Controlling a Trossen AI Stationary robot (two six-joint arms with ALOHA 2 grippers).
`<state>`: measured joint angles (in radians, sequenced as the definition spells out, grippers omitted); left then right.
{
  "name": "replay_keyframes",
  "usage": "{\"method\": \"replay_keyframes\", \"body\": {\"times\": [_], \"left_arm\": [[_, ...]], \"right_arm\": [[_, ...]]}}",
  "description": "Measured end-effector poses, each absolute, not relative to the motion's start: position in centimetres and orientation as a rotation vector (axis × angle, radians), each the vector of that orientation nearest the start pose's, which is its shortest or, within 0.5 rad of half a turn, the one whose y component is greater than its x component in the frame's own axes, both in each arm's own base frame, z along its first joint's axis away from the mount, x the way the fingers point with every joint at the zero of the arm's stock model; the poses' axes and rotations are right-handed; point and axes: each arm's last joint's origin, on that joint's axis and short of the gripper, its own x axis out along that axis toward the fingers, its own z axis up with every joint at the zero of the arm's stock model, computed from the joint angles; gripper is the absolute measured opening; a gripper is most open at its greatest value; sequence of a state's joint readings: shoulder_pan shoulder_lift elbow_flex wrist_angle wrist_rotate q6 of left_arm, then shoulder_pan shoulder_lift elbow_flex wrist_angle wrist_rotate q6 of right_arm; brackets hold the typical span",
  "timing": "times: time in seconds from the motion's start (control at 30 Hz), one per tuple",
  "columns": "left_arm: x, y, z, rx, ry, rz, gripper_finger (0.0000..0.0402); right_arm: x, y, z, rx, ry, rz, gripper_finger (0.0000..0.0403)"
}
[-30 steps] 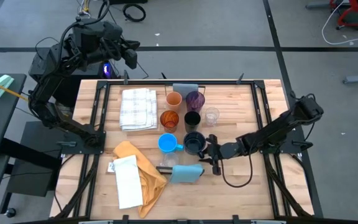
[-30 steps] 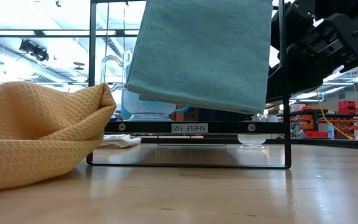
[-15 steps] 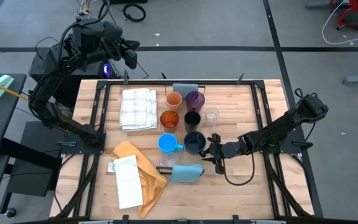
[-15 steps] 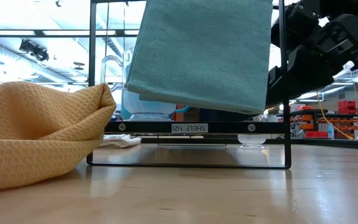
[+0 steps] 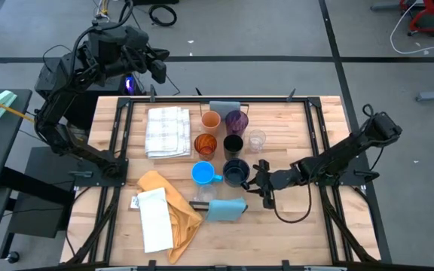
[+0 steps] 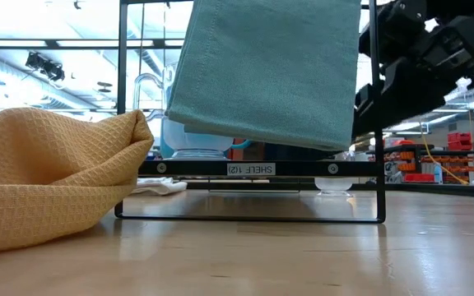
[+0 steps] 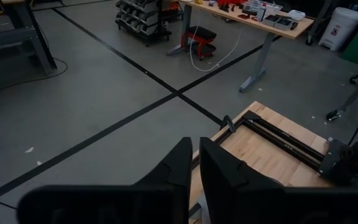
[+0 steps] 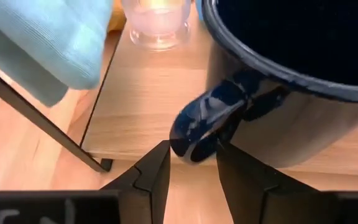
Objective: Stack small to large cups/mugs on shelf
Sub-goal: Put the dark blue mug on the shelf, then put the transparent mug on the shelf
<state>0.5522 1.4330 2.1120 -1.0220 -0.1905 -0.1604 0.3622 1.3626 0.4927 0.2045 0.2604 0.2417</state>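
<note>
Centre-right of the high frame, just below mid-height, the right hand (image 5: 260, 183) backs away to the right w/ its fingers astride the handle of the dark navy glazed mug (image 5: 236, 172); fingers parted, handle between them, already let go of. In the wrist view the glossy navy handle (image 8: 205, 121) sticks out from the mug's wall toward the camera, between the two dark fingertips (image 8: 151, 169).

Mug stands upright, mouth up, long axis vertical, handle pointing frame-right toward the arm. It's just right of the bright blue mug (image 5: 201, 173), below the black cup (image 5: 233, 144).

To do this step well, I'd judge: keep the fingers open, back straight off the handle, don't drag the mug.

Left hand (image 7: 193, 163) hangs upper left of the high frame, off the tabletop (image 5: 322, 135), fingers nearly together, holding nothing.
</note>
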Motion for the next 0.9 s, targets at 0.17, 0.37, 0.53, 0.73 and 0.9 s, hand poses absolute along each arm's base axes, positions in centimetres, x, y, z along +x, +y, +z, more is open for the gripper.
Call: {"method": "replay_keyframes", "body": {"times": [0.17, 0.37, 0.53, 0.73, 0.9], "left_arm": [[19.0, 12.4, 53.3, -0.205, 0.289, 0.76, 0.0031], [19.1, 12.4, 53.3, -0.2, 0.291, 0.76, 0.0035], [19.1, 12.4, 53.3, -0.2, 0.291, 0.76, 0.0043], [19.1, 12.4, 53.3, -0.2, 0.291, 0.76, 0.0038], [19.1, 12.4, 53.3, -0.204, 0.29, 0.76, 0.0032]], "right_arm": [[21.7, 7.5, 15.6, 0.024, 0.745, -0.004, 0.0138], [19.1, 6.8, 17.2, 0.045, 0.815, -0.036, 0.0138], [16.8, 5.6, 18.9, 0.144, 0.802, -0.167, 0.0138], [15.1, 3.9, 20.7, 0.14, 0.641, -0.404, 0.0129], [14.7, 2.4, 22.2, 0.11, 0.549, -0.515, 0.0128]]}}
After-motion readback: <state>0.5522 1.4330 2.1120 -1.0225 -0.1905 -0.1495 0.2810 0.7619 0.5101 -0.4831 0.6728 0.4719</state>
